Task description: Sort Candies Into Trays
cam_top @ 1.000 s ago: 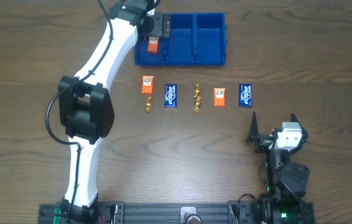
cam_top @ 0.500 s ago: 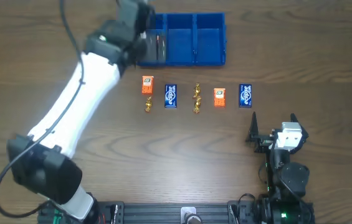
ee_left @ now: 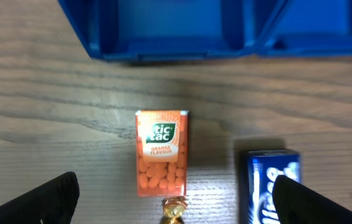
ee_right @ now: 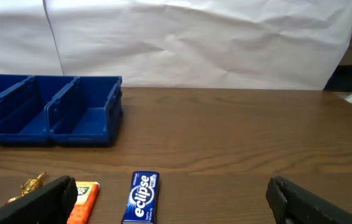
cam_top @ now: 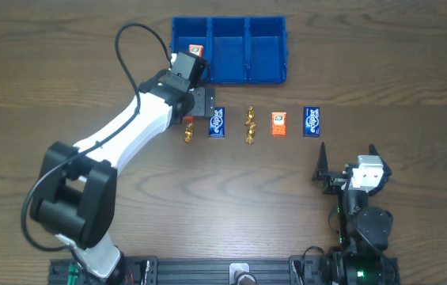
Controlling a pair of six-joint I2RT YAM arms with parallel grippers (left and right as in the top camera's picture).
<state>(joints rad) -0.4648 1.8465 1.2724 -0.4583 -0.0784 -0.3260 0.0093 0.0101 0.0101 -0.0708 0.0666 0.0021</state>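
A blue three-compartment tray [cam_top: 229, 71] stands at the far side of the table, and its left compartment holds one orange mint box [cam_top: 195, 49]. My left gripper [cam_top: 201, 103] hangs open over a second orange mint box [ee_left: 162, 152], whose near end touches a gold candy [ee_left: 174, 210]. A blue gum pack [ee_left: 269, 183] lies beside them. Further along the row are two gold candies [cam_top: 250, 127], a third orange box [cam_top: 278, 124] and another blue pack [cam_top: 312, 121]. My right gripper [cam_top: 346, 162] stays open near its base, on the near side of that pack [ee_right: 141, 196].
The tray's middle and right compartments [cam_top: 264, 47] hold nothing. Bare wooden table [cam_top: 381, 71] extends on both sides of the row and in front of it. A white sheet [ee_right: 194, 43] hangs behind the table.
My left arm has drawn back from the tray's left compartment, leaving an orange box inside. It now sits over the orange box on the table. The right arm has not moved.
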